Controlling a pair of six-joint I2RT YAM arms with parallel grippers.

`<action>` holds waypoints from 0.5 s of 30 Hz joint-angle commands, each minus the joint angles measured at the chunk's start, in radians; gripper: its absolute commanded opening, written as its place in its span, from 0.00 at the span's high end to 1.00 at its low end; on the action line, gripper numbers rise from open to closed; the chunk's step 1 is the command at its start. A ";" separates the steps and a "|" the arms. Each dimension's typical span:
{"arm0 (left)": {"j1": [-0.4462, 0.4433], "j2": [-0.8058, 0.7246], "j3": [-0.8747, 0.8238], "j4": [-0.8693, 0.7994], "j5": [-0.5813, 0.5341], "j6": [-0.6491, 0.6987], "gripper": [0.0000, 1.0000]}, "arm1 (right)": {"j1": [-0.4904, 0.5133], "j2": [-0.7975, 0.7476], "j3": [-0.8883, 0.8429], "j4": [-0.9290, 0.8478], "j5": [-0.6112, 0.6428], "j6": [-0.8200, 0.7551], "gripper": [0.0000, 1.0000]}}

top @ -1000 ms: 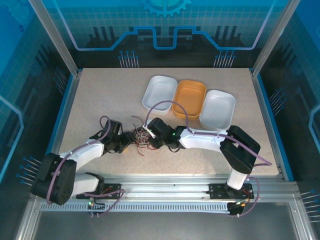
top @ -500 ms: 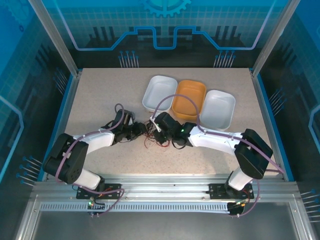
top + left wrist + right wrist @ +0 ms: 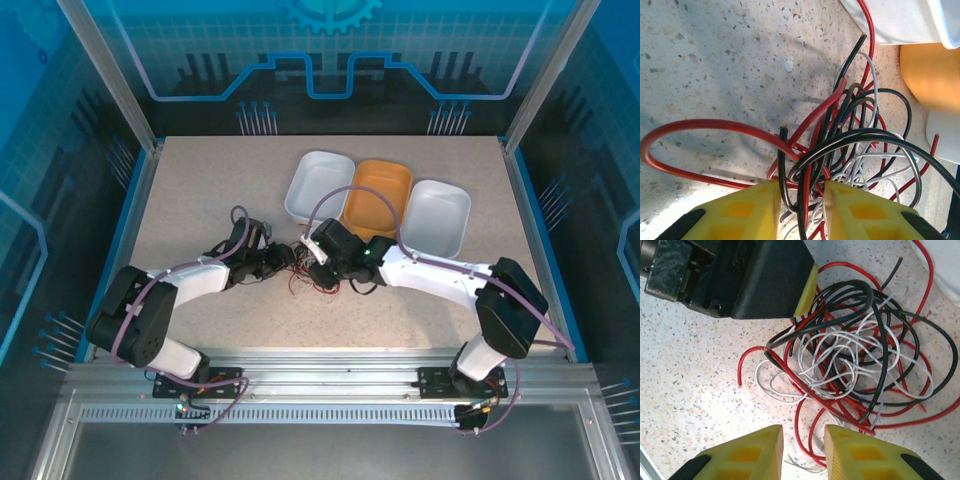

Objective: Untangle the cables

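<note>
Red, black, white cables [image 3: 855, 355] in roundish clump; left gripper [image 3: 801, 210] straddling strands, grip unclear; right gripper [image 3: 804, 450] apart

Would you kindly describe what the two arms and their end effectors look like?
Both the left arm and right arm have white links with black joints, and purple cables loop along them. The left end effector and right end effector are black with yellow-faced fingers.

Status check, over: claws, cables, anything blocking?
Left claw: cables between jaws, grip unclear. Right claw part open at the bundle's edge. Cables one tangled bundle. White tray close beyond it.
</note>
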 commanded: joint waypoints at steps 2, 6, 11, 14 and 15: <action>-0.009 -0.020 0.014 -0.025 0.011 0.029 0.71 | 0.002 0.072 0.081 -0.051 0.046 -0.145 0.65; -0.009 -0.020 0.014 -0.033 0.017 0.027 0.71 | 0.002 0.106 0.112 -0.055 0.055 -0.199 0.53; -0.009 -0.022 0.015 -0.032 0.020 0.023 0.70 | 0.002 0.140 0.107 -0.060 0.066 -0.243 0.48; -0.009 -0.020 0.017 -0.032 0.021 0.023 0.70 | 0.002 0.160 0.103 -0.051 0.072 -0.254 0.48; -0.009 -0.020 0.016 -0.031 0.020 0.022 0.70 | 0.002 0.168 0.105 -0.047 0.081 -0.254 0.48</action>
